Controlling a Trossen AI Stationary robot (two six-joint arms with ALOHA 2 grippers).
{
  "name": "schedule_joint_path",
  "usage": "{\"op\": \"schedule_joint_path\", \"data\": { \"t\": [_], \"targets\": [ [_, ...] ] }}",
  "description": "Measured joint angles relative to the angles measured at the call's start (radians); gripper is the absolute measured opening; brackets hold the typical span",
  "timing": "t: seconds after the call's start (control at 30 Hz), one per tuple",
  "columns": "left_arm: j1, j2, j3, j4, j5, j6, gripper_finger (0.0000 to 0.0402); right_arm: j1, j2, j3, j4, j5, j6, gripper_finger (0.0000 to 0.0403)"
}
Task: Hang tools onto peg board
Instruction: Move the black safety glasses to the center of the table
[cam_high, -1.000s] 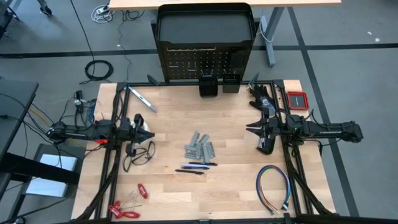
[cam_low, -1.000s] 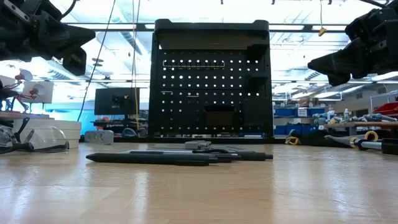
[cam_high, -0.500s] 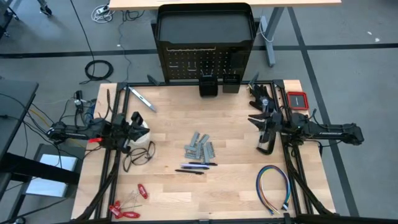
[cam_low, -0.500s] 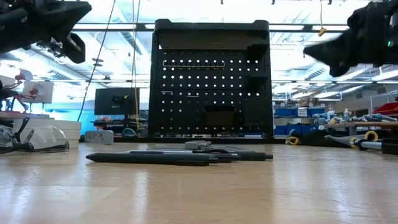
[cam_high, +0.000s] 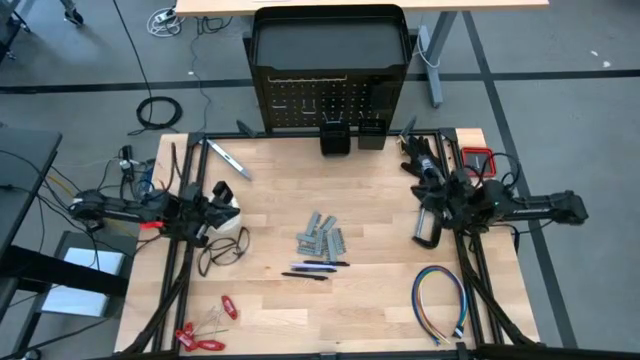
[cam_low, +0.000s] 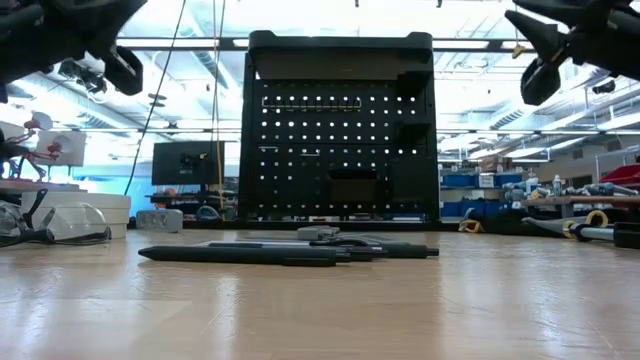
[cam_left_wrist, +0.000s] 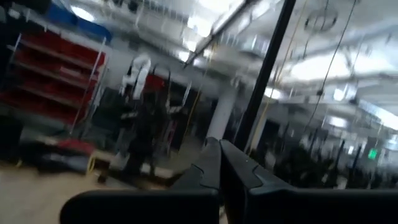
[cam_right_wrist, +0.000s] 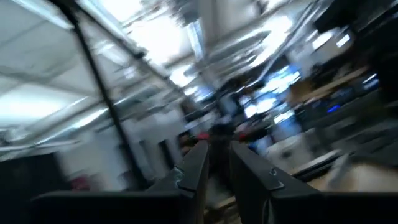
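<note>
The black peg board stands upright at the table's far edge, seen front-on in the low view. Grey metal pieces and dark pens lie mid-table. A silver bar tool, a white tape roll and a pair of black-framed glasses lie at the left, and red-handled tools at the near left. A black C-clamp lies at the right. My left gripper is shut, raised and tipped upward. My right gripper is tipped upward too, slightly open with nothing between its fingers.
A multicoloured wire loop lies at the near right. A small red case sits at the far right. More tools lie at the far right corner. Two black bins stand at the board's foot. Bare wood stretches between the pens and the near edge.
Both grippers have tipped their fingers upward and rolled at the wrist. The right one has also risen, off the C-clamp's place and back toward the table's right edge. The tools lie where they were.
</note>
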Motion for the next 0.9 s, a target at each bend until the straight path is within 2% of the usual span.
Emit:
{"op": "schedule_joint_path", "data": {
  "t": [0.07, 0.2, 0.27, 0.4, 0.57, 0.67, 0.77, 0.9],
  "targets": [
    [-0.013, 0.071, 0.017, -0.004, 0.0, 0.014, 0.0006, 0.076, 0.105, 0.0, 0.053, 0.03, -0.004, 0.0075],
    [-0.035, 0.222, 0.048, -0.012, -0.004, 0.03, 0.0006, 0.23, 0.398, 0.01, 0.253, 0.202, -0.049, 0.0074],
    [-0.044, 0.297, 0.072, -0.072, -0.019, 0.028, 0.0006, 0.285, 0.563, 0.049, 0.334, 0.218, -0.052, 0.0074],
    [-0.065, 0.421, 0.169, -0.315, -0.093, -0.002, 0.0006, 0.357, 0.882, 0.167, 0.392, 0.219, -0.029, 0.0076],
    [-0.093, 0.55, 0.313, -0.706, -0.175, -0.155, 0.0006, 0.361, 1.211, 0.351, 0.395, 0.244, -0.038, 0.0081],
    [-0.113, 0.612, 0.377, -0.913, -0.185, -0.291, 0.0006, 0.329, 1.343, 0.441, 0.394, 0.263, -0.039, 0.0086],
    [-0.135, 0.663, 0.419, -1.093, -0.186, -0.432, 0.0015, 0.291, 1.423, 0.504, 0.395, 0.259, -0.038, 0.0096],
    [-0.15, 0.698, 0.431, -1.202, -0.197, -0.603, 0.0048, 0.258, 1.48, 0.542, 0.394, 0.251, -0.038, 0.0115]
  ]
}}
